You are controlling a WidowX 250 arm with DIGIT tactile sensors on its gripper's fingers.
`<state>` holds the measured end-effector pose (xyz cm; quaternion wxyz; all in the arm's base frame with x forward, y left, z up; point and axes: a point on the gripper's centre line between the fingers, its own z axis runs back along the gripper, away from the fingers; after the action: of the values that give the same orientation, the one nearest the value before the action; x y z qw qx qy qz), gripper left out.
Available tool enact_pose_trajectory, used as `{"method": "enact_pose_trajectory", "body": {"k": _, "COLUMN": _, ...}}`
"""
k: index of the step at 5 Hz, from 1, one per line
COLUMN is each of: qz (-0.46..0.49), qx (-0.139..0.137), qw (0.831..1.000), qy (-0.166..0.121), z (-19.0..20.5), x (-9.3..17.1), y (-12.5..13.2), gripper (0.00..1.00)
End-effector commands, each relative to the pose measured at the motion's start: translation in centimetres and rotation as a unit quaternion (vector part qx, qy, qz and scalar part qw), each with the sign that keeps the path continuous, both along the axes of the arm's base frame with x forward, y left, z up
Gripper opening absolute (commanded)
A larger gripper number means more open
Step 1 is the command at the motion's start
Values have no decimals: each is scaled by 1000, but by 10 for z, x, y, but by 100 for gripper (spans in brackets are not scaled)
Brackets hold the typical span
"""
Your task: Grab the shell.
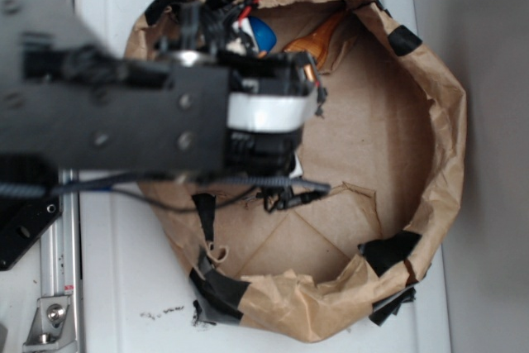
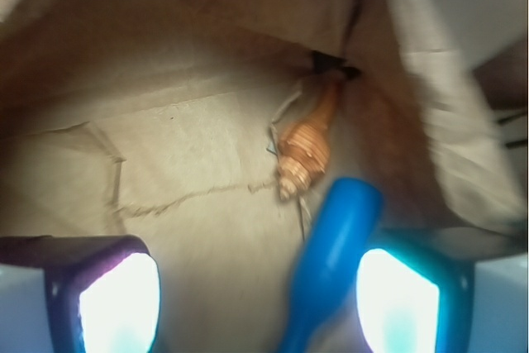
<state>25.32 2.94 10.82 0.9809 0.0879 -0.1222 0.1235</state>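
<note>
shell (image 2: 306, 145) lies ahead of open end effector (image 2: 260, 299), untouched.

One shell (image 2: 307, 145), orange-brown with a cream ridged end. One blue bottle (image 2: 329, 264). One brown paper enclosure (image 1: 442, 134), patched with several black tape pieces along the rim. One white counter (image 1: 103, 6). One hand (image 2: 259, 303), showing two lit fingers (image 2: 120, 299), one left, one right.

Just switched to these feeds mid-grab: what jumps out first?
In the wrist view, the blue bottle lies between the open gripper pads. Just beyond it lies the orange-brown shell, tail toward the brown paper wall. In the exterior view, the black arm hides most of the enclosure's left.
</note>
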Motion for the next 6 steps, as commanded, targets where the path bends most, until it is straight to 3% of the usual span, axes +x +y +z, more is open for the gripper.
{"method": "enact_pose_trajectory", "body": {"k": 1, "qz": -36, "qx": -7, "qw": 999, "qy": -8, "z": -33, "x": 36, "y": 30, "gripper": 100}}
{"method": "enact_pose_trajectory", "body": {"k": 4, "qz": 16, "qx": 3, "qw": 1000, "qy": 10, "z": -48, "x": 51, "y": 62, "gripper": 100}}
{"method": "enact_pose_trajectory", "body": {"k": 6, "qz": -5, "qx": 11, "qw": 999, "qy": 32, "z": -68, "x": 48, "y": 71, "gripper": 100}}
